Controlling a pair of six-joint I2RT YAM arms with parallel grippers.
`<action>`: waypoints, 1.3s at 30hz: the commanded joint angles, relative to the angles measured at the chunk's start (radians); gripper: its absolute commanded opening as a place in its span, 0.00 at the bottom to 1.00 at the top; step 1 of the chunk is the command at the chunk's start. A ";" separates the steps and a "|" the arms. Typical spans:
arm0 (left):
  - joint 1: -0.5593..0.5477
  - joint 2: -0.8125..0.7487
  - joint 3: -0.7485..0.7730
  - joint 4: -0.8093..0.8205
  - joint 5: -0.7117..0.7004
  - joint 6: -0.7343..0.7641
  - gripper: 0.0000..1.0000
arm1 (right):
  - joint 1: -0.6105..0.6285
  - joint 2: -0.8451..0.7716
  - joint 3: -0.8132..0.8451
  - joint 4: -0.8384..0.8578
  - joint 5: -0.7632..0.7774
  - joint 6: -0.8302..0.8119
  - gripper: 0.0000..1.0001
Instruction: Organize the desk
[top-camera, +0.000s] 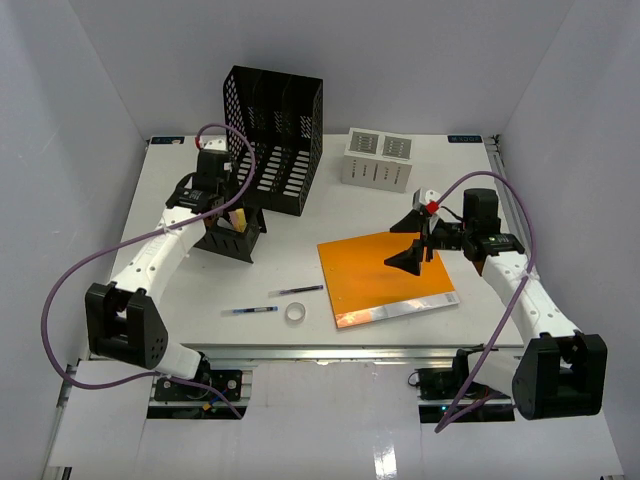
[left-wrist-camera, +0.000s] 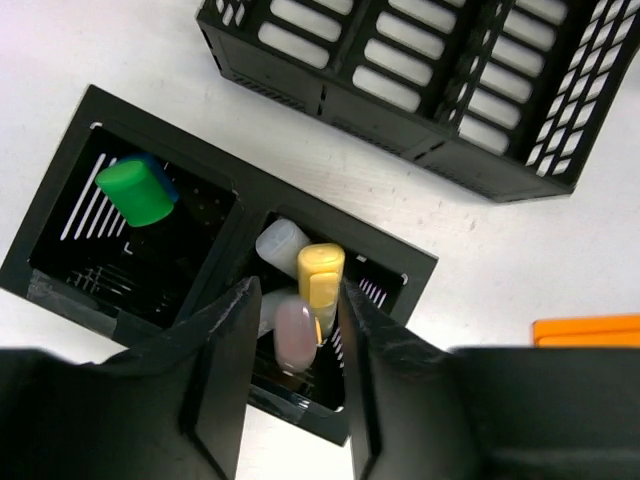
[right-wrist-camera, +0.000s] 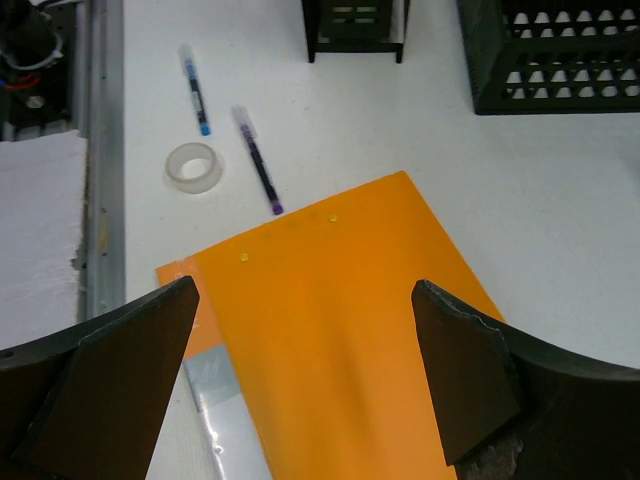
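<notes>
The white desk (top-camera: 190, 290) holds a black two-compartment pen holder (top-camera: 228, 243). My left gripper (top-camera: 226, 216) hangs right above it. In the left wrist view the left gripper (left-wrist-camera: 295, 296) is open, and a blurred pink-capped marker (left-wrist-camera: 294, 338) sits loose between the fingers, over the right compartment of the holder (left-wrist-camera: 250, 190). That compartment also holds a yellow marker (left-wrist-camera: 320, 272) and a white-capped one (left-wrist-camera: 279, 243). A green-capped marker (left-wrist-camera: 136, 190) stands in the left compartment. My right gripper (top-camera: 412, 238) is wide open and empty above the orange folder (top-camera: 385, 275), which also shows in the right wrist view (right-wrist-camera: 340, 330).
A tall black mesh file rack (top-camera: 275, 135) stands behind the holder. A white box (top-camera: 379, 160) is at the back. A blue pen (top-camera: 250, 310), a dark pen (top-camera: 300, 290) and a tape roll (top-camera: 295, 312) lie near the front rail (right-wrist-camera: 100, 150).
</notes>
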 joint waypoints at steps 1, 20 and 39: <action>0.006 -0.057 -0.065 0.049 0.063 -0.023 0.65 | 0.035 0.063 0.062 -0.323 -0.158 -0.321 0.93; 0.007 -0.707 -0.323 0.101 0.380 -0.215 0.98 | 0.709 0.551 0.436 -0.346 0.587 -0.560 0.87; 0.006 -1.129 -0.729 0.045 0.426 -0.631 0.98 | 0.790 0.797 0.531 -0.258 0.648 -0.359 0.60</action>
